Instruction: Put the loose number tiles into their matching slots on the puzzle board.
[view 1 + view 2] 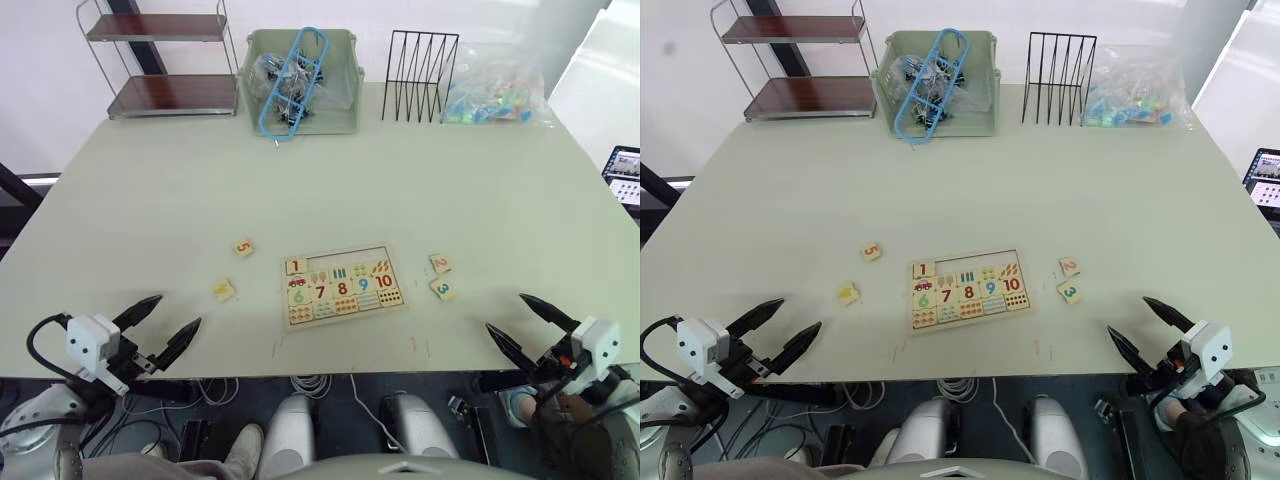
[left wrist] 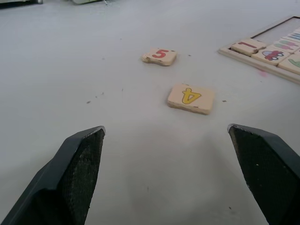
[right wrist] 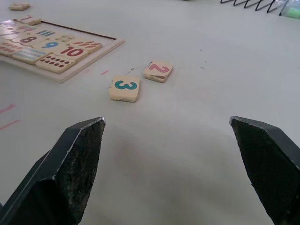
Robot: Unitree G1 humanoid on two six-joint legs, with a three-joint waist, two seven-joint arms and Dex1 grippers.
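- Puzzle board lies flat near the front middle of the pale table, its lower rows filled with digits 6 to 10 and counting pictures.
- In the top row of slots, tile 1 sits in the leftmost recess; the rest of that row looks unfilled.
- Tile 5 lies loose on the table to the left of the board, and tile 4 lies nearer the front edge, also left of the board; the two are apart from each other.
- Tile 2 and tile 3 lie just beside each other to the right of the board, tile 3 nearer the front.
- Left gripper hovers at the front left edge of the table, fingers spread wide and empty, pointing toward tiles 4 and 5.
- Right gripper hovers at the front right edge, fingers likewise wide apart and holding nothing, facing tiles 2 and 3.
- Along the far edge stand a small shelf rack, a green bin with a blue frame in it, a black wire rack and a clear bag of colourful pieces.
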